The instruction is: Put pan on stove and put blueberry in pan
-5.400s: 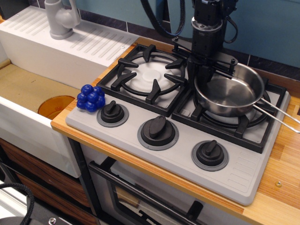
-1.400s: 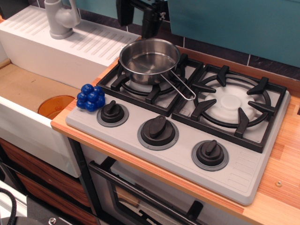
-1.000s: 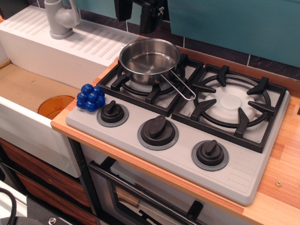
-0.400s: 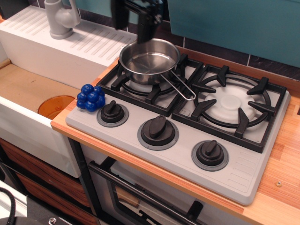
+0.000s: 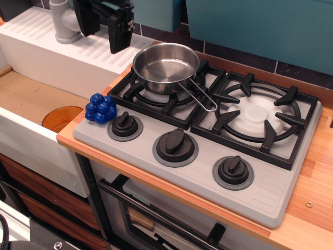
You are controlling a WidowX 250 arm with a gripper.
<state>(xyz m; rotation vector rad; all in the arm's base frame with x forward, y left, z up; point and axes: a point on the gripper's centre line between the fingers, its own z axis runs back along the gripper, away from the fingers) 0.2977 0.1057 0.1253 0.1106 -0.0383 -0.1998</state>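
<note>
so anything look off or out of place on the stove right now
Nothing is spilled or damaged. The pan sits upright on the left burner of the stove. The one stray item is the blueberry, resting on the stove's front-left corner beside a knob rather than in the pan.

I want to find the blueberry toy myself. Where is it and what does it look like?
Find the grey stove with three black knobs along its front. Go to its front left corner, beside the leftmost knob. The blueberry sits there: a shiny, bumpy, deep-blue cluster of little balls, the only blue thing near the black knobs.
</note>
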